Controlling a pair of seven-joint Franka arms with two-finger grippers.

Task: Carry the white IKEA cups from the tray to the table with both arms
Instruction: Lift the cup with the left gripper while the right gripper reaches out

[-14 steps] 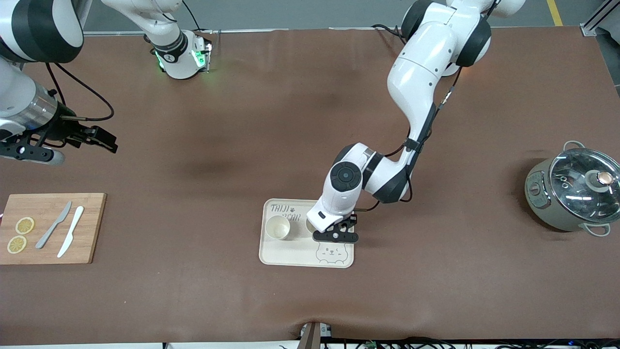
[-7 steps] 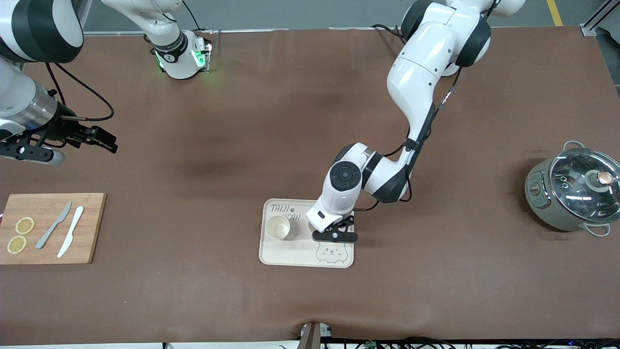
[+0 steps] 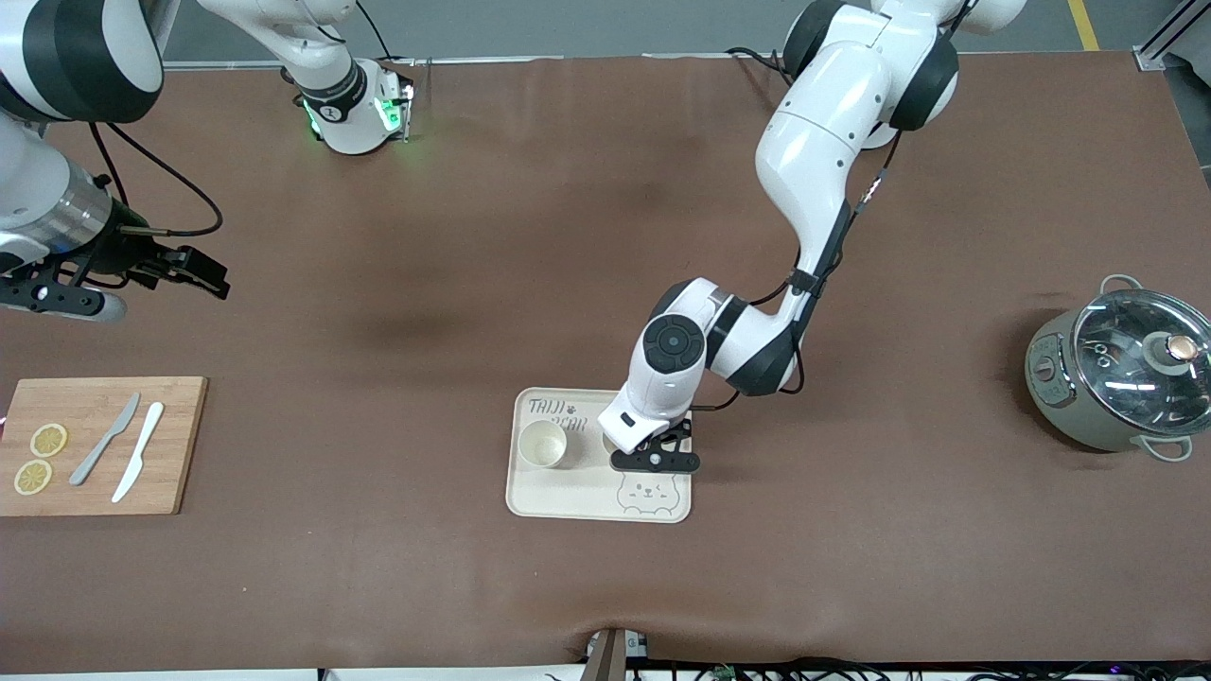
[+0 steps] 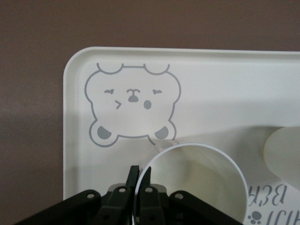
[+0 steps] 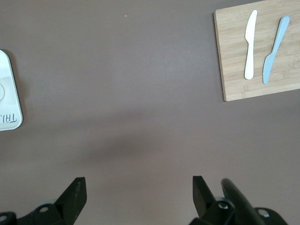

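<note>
1. Front view: the left gripper (image 3: 655, 461) is down on the cream tray (image 3: 568, 497), beside its bear drawing (image 3: 647, 494). It hides the second cup at the tray's edge toward the left arm's end. Compared with a second ago, it sits in the same place.
2. Front view: the first cup (image 3: 542, 444) stands upright near the tray's edge toward the right arm's end, unchanged.
3. Front view: the right gripper (image 3: 180, 268) waits over bare table, above the cutting board (image 3: 170, 445) with its two knives (image 3: 121, 451) and lemon slices (image 3: 40, 458).
4. Left wrist view: the fingers (image 4: 139, 180) are pinched on the rim of the second cup (image 4: 201, 183).
5. Right wrist view: the right gripper (image 5: 138, 197) has its fingers spread wide, holding nothing.
</note>
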